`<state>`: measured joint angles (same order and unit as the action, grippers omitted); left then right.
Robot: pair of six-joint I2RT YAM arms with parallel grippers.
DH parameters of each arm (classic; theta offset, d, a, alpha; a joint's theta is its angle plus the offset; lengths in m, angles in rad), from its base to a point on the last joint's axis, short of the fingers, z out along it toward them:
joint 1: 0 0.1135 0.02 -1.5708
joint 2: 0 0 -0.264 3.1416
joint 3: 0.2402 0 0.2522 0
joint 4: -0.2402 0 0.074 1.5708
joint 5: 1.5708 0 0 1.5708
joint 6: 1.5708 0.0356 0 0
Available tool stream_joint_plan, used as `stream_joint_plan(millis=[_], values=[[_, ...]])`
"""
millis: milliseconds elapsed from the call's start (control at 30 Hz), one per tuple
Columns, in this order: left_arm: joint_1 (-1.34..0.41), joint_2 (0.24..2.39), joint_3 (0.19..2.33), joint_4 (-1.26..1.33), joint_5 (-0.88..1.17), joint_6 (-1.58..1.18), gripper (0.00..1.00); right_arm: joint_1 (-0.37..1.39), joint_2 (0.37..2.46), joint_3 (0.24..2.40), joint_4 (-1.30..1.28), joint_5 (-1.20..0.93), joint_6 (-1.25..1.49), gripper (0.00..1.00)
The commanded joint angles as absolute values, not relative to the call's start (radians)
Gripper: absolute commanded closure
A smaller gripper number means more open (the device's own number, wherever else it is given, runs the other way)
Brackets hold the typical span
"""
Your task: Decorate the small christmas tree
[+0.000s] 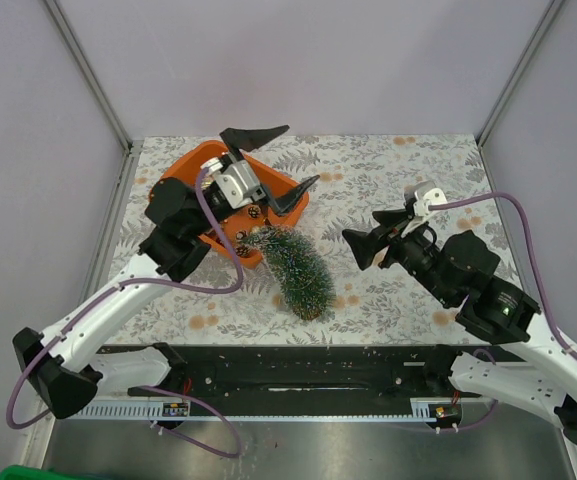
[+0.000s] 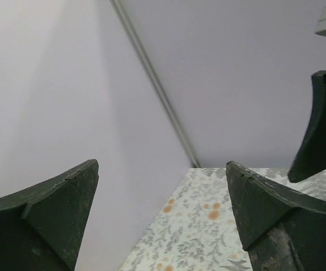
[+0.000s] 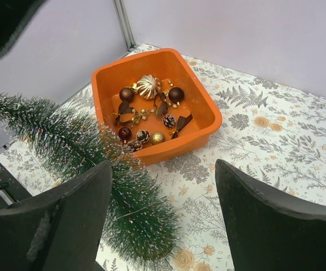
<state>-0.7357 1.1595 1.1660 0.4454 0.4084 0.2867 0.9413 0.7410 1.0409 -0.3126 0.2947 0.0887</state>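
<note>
The small christmas tree [image 1: 293, 270] stands upright on the floral table, tip bent toward the orange tray [image 1: 190, 162]. The right wrist view shows it [image 3: 129, 203] below the tray [image 3: 177, 145], which holds brown and gold balls [image 3: 149, 86], pine cones and ribbons. My left gripper [image 1: 303, 153] is raised above the tray, wide open and empty; in its own view [image 2: 161, 164] it faces the wall. My right gripper [image 1: 360, 232] is open and empty, to the right of the tree, which shows between its fingers [image 3: 163, 162].
The table has a grey and orange floral cloth [image 1: 408, 170]. Purple walls with metal corner posts [image 1: 88, 70] close it in on three sides. A black rail [image 1: 308, 375] runs along the near edge. A dark finger-shaped part [image 2: 321, 130] shows at the right of the left wrist view.
</note>
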Motion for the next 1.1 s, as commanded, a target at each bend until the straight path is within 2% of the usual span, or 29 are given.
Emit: stream_joint_plan(millis=[0, 233, 467, 567, 667, 900, 1067], values=[[-0.704, 1.085, 1.227, 0.436, 0.38, 0.348, 0.01, 0.933, 0.723, 1.058, -0.29, 0.296, 0.101, 0.19], [-0.631, 0.956, 1.18, 0.211, 0.244, 0.316, 0.01, 0.933, 0.675, 1.11, -0.368, 0.34, 0.081, 0.18], [-0.494, 0.923, 1.14, -0.084, 0.016, 0.103, 0.01, 0.934, 0.698, 1.222, -0.423, 0.338, 0.028, 0.18], [-0.332, 1.067, 1.257, -0.361, 0.092, 0.014, 0.01, 0.933, 0.739, 1.265, -0.445, 0.33, 0.011, 0.17], [-0.255, 1.224, 1.356, -0.552, 0.11, 0.04, 0.01, 0.934, 0.775, 1.299, -0.454, 0.325, -0.026, 0.16], [-0.213, 1.463, 1.456, -0.621, 0.094, 0.043, 0.01, 0.934, 0.784, 1.345, -0.457, 0.353, -0.058, 0.15], [-0.213, 1.75, 1.693, -0.705, 0.124, 0.026, 0.01, 0.934, 0.738, 1.333, -0.48, 0.396, -0.04, 0.16]])
